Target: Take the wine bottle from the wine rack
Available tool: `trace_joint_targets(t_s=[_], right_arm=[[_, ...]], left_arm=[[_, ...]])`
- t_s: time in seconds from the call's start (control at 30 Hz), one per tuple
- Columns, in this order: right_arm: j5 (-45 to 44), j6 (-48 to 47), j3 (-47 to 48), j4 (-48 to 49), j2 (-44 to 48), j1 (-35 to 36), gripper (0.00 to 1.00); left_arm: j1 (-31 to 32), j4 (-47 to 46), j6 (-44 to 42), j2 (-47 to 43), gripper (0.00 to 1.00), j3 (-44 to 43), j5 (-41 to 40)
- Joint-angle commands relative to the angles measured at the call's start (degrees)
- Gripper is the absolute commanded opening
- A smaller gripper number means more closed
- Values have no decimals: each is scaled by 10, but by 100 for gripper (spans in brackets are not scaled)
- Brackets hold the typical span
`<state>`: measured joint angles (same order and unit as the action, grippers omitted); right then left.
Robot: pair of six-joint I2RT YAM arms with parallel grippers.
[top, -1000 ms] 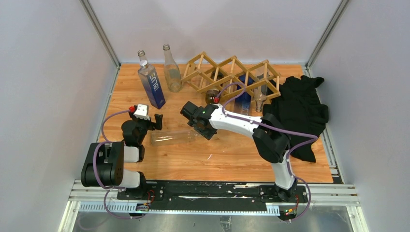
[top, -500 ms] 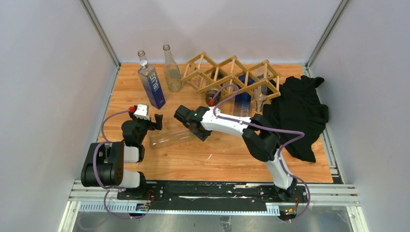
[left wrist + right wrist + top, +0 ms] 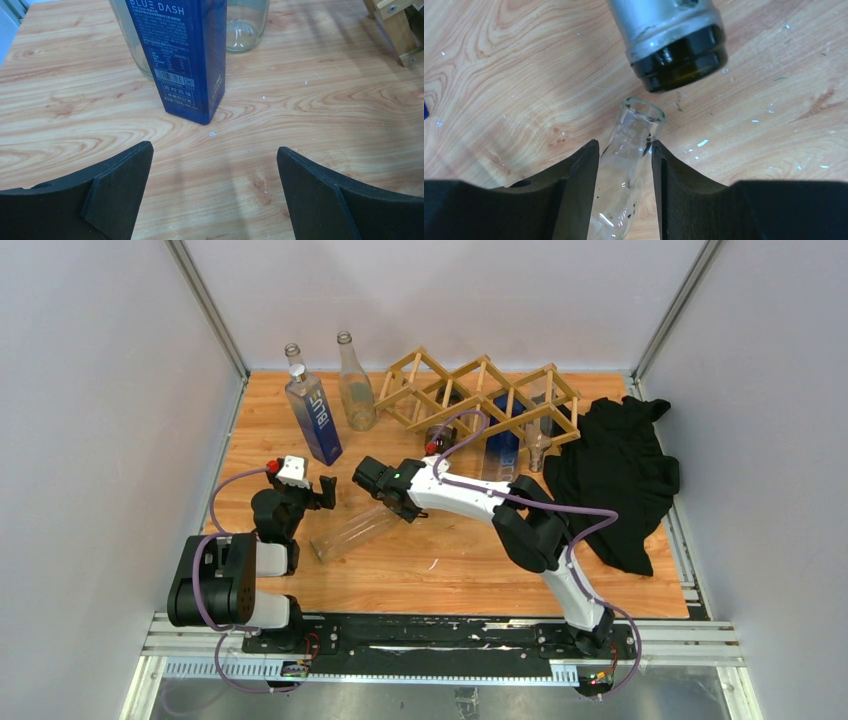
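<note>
The light wooden wine rack [image 3: 482, 390] stands at the back of the table. A dark bottle [image 3: 437, 436], a blue bottle [image 3: 503, 445] and a clear one [image 3: 540, 445] lie in its lower cells. A clear glass wine bottle [image 3: 352, 533] lies slanted on the table in front of the rack. My right gripper [image 3: 386, 502] is closing on its neck [image 3: 633, 131], with the open mouth poking past the fingertips. The dark bottle's mouth [image 3: 679, 57] lies just beyond. My left gripper [image 3: 308, 490] is open and empty above bare wood [image 3: 215, 165].
A tall blue carton-shaped bottle [image 3: 314, 418] and two clear bottles [image 3: 356, 390] stand at the back left; the blue one fills the left wrist view [image 3: 182, 55]. A black cloth [image 3: 615, 475] lies at the right edge. A rack foot [image 3: 400, 30] shows at the top right.
My right gripper has moved left with the clear bottle's neck, and the bottle has swung from nearly level to slanted. The left arm has not moved.
</note>
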<state>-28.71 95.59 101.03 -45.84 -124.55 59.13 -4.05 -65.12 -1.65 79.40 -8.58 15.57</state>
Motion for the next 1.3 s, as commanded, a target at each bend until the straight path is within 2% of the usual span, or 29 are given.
trace_joint_targets(t_s=[0.0,0.1,0.17,0.23,0.3,0.33,0.53,0.73,0.87,1.03,1.27], right_arm=[[-48,-14,16,-25,-31,7,47],[-56,-24,17,-25,-38,6,49],[-62,-40,20,-20,-44,2,46],[-60,-70,25,-4,-51,-2,37],[-67,-110,27,10,-53,-5,10],[-68,-126,26,21,-49,-7,1],[-92,-295,39,103,7,-26,0],[-93,-499,180,126,-2,-40,0],[-89,-566,247,145,-11,-44,0],[-87,-638,225,253,8,-51,0],[-94,-758,239,344,11,-54,0]], left_arm=[[-3,-22,-1,3,100,-8,-5],[-3,-23,-2,3,100,-7,-5],[-3,-22,-2,3,100,-8,-5],[-3,-22,-1,3,100,-8,-5],[-3,-22,-2,2,100,-8,-5],[-3,-23,-1,3,100,-8,-5],[-3,-22,-2,3,100,-8,-5],[-3,-23,-1,2,100,-8,-5],[-3,-23,-1,3,100,-7,-4],[-3,-22,-2,3,100,-7,-5],[-3,-23,-1,3,100,-8,-5]])
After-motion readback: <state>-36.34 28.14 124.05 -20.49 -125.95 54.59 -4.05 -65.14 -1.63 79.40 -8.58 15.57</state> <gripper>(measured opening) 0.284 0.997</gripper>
